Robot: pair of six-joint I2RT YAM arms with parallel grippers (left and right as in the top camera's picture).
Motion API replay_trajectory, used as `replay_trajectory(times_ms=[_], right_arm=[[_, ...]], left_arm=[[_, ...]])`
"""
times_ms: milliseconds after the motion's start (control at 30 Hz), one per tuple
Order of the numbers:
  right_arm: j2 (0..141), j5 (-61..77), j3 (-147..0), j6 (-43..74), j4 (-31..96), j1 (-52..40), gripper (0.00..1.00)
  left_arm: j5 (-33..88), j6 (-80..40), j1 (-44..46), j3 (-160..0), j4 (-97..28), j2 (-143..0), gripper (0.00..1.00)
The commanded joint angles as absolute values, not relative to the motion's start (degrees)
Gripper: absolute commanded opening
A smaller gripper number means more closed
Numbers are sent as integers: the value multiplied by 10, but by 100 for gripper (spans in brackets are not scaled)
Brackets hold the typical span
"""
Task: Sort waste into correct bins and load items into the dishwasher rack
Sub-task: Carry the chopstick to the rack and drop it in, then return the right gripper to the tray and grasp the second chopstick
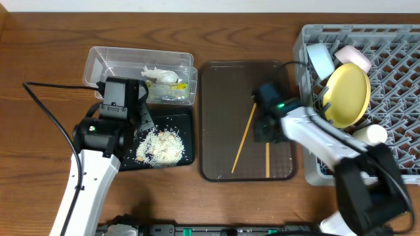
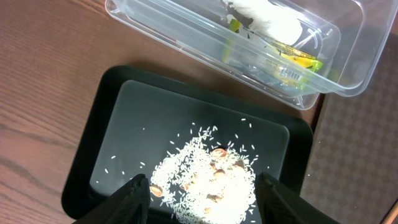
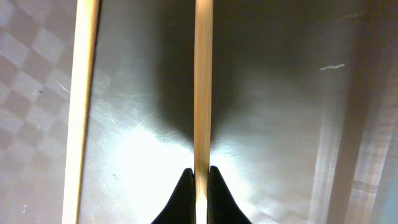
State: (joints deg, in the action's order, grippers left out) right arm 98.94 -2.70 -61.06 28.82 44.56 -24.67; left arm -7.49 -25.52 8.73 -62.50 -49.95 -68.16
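Rice (image 1: 159, 147) lies in the black tray (image 1: 187, 118). Wrapper scraps (image 1: 161, 77) lie in the clear tub (image 1: 111, 60). My left gripper (image 1: 144, 122) hangs open and empty above the rice (image 2: 205, 180), one finger on each side (image 2: 202, 198). My right gripper (image 1: 268, 134) is shut on one chopstick (image 3: 203, 93), low over the brown serving tray. The other chopstick (image 1: 244, 139) lies slanted on that tray and shows in the right wrist view (image 3: 83, 93). The grey rack (image 1: 400, 85) holds the yellow plate (image 1: 348, 95), light blue bowl (image 1: 320, 59), pink bowl (image 1: 354, 56) and white cup (image 1: 371, 134).
The brown serving tray (image 1: 226, 98) sits between the black tray and the rack. The clear tub (image 2: 155, 28) touches the black tray's (image 2: 118, 106) far edge. A black cable (image 1: 52, 118) runs over the table at the left. Bare wood shows at the far left.
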Motion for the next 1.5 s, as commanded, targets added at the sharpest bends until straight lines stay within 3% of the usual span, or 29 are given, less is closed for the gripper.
replay_trajectory(times_ms=[0,333,667,733,767,900,1133,1467], right_arm=[[917,-19,-663,190,474,-200,1],[844,-25,-712,35,541,-43,1],[916,-25,-711,16,526,26,1],[922,-13,-711,16,514,25,11],[921,-10,-712,16,507,24,29],[903,-10,-726,26,502,16,44],[865,33,-733,63,498,-53,50],[925,28,-688,181,466,-210,53]], left_arm=[[-82,-258,85,-627,-502,-685,57],[-82,-258,85,-627,-502,-685,57],[-82,-258,85,-627,-502,-685,57],[-82,-258,85,-627,-501,-685,57],[-82,-258,85,-627,-501,-685,57],[-82,-258,85,-627,-501,-685,57],[-82,-258,85,-627,-501,-685,57],[-82,-258,85,-627,-503,-685,57]])
